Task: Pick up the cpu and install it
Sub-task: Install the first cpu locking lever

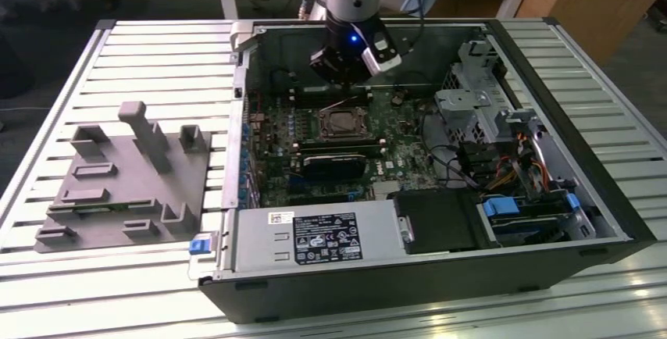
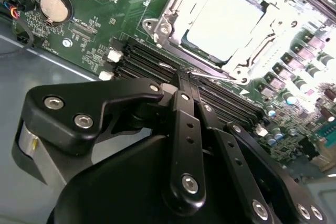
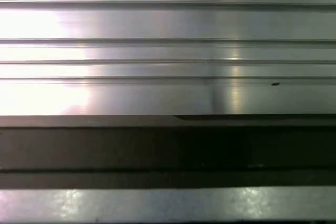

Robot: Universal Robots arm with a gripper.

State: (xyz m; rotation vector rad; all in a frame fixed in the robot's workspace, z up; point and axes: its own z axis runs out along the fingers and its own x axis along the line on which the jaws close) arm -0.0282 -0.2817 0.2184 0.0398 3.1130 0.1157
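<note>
The cpu (image 2: 227,20) lies flat in the motherboard socket (image 2: 167,24), its silver top plate glaring bright inside the metal frame. In the exterior view the socket (image 1: 342,123) sits mid-board inside the open computer case (image 1: 583,159). My gripper (image 2: 184,74) hangs above the memory slots just beside the socket, its black fingers (image 2: 185,124) drawn together with nothing between them. In the exterior view the gripper (image 1: 344,80) hovers over the far part of the board, a little beyond the socket.
A grey moulded fixture (image 1: 125,175) stands on the slatted table at the exterior view's left. Inside the case are a power supply (image 1: 302,237), drive cages (image 1: 490,112), cables and a coin battery (image 2: 52,4). The first wrist view shows table slats (image 3: 168,56).
</note>
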